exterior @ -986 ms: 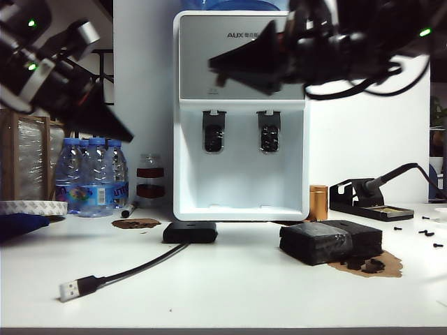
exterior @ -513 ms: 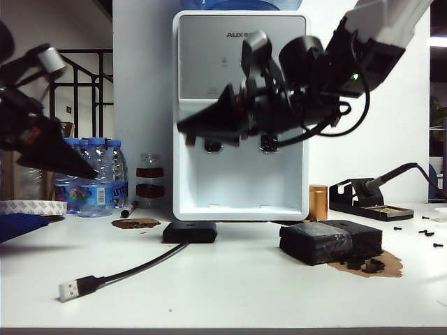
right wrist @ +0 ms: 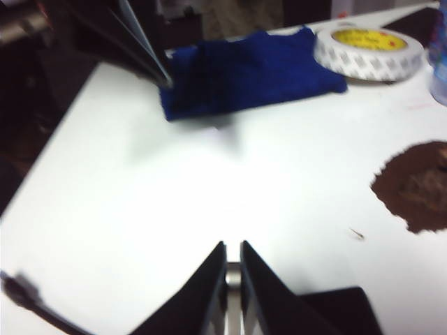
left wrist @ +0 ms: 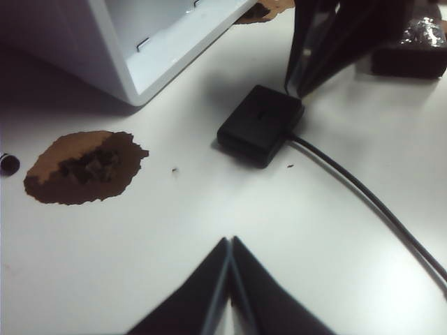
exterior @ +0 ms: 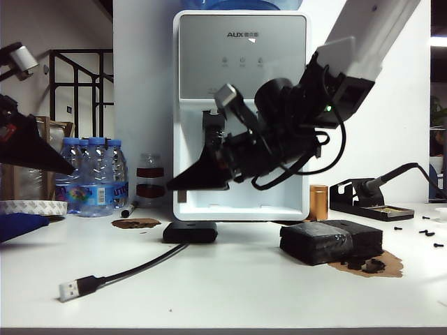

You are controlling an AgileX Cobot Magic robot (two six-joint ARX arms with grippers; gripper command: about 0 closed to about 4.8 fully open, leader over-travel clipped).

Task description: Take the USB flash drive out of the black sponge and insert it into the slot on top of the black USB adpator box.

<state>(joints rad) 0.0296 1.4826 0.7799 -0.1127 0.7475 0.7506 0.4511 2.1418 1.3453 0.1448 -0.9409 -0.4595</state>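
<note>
The right gripper (exterior: 176, 186) reaches across the middle of the table and hangs just above the flat black adapter box (exterior: 190, 232), apart from it, tilted down toward its top face. Its fingers (right wrist: 213, 286) are clenched almost together, and in the right wrist view a thin pale sliver shows between them. Blurred as it is, I read that as the flash drive (right wrist: 234, 279), pinched at the very tips so that its free end can go down into the slot. The slot itself is too small to make out. The black sponge (exterior: 332, 241) sits well off to the right on the table, by a brown stain, and no drive can be seen in it from here. The left gripper (left wrist: 229, 246) is held out at the left side above the table, away from the box, fingers pressed shut on nothing. It seems parked there so that its camera looks down on the box (left wrist: 260, 124) while staying clear of the other arm. The box lies flat in front of the water dispenser (exterior: 241, 112), its cable (exterior: 140, 269) trailing toward the near edge, so it may slide when pushed; the drive needs lining up squarely and pressing straight down
</note>
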